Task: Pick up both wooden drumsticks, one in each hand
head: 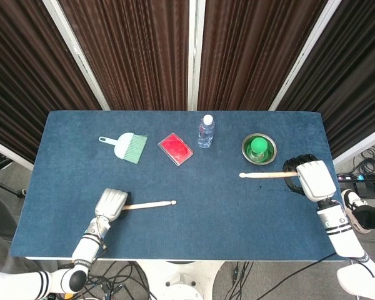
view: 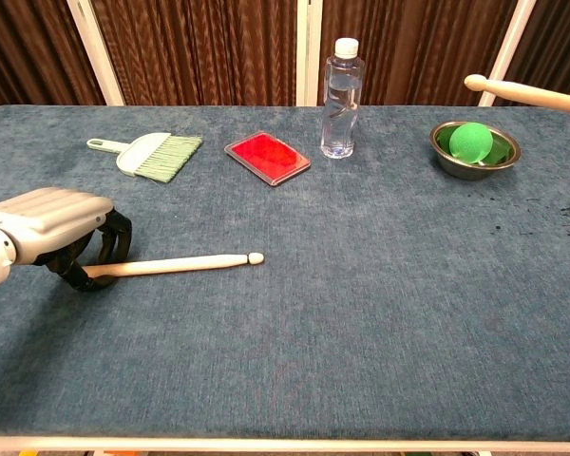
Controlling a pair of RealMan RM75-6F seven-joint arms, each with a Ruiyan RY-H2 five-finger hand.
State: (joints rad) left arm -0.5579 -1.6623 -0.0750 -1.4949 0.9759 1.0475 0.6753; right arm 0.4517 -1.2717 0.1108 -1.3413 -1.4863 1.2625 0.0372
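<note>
One wooden drumstick [head: 151, 204] lies on the blue table, tip pointing right, also seen in the chest view [view: 171, 265]. My left hand [head: 110, 205] sits over its butt end, and the chest view shows the left hand [view: 62, 233] with its dark fingers curled around that end. The other drumstick [head: 265, 175] is gripped at its butt end by my right hand [head: 314, 178] near the table's right edge. In the chest view this second drumstick [view: 527, 93] hangs well above the table at the upper right, while the right hand itself is out of that frame.
Along the far half of the table stand a pale green hand brush [head: 128, 147], a red flat case [head: 175, 149], a clear water bottle [head: 205, 131] and a metal bowl [head: 269, 155] holding a green ball [head: 258, 146]. Dark curtains hang behind.
</note>
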